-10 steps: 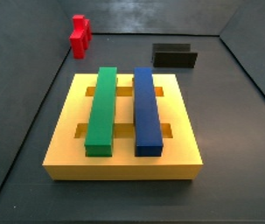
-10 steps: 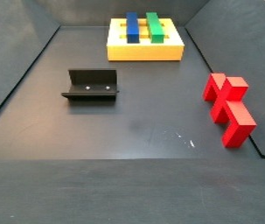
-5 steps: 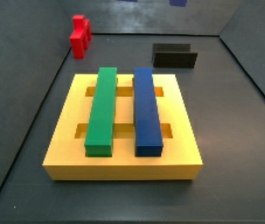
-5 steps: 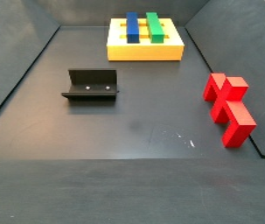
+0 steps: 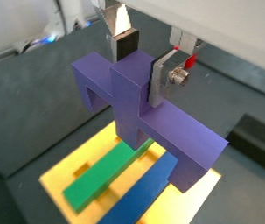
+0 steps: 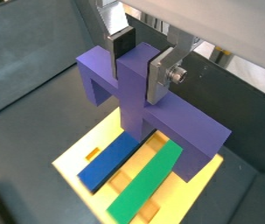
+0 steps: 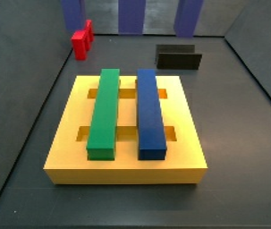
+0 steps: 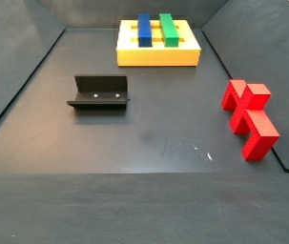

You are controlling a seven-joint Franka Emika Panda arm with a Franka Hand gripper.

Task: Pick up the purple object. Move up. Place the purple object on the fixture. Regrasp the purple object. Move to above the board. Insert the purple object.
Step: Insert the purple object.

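Observation:
My gripper is shut on the middle prong of the purple object, a comb-like block with three prongs, and it holds the block in the air over the yellow board. Both wrist views show this grip. The silver fingers press the prong from both sides. The board carries a long green bar and a long blue bar. In a side view only the three purple prongs hang into the picture above the board; the gripper is out of frame there. The black fixture stands empty.
A red block lies on the floor near the far wall, and it also shows in a side view. The fixture stands apart from the board. Dark walls ring the floor.
The purple prongs have come down into a side view from above; before, only their tips showed. Board, fixture and red block have not moved.

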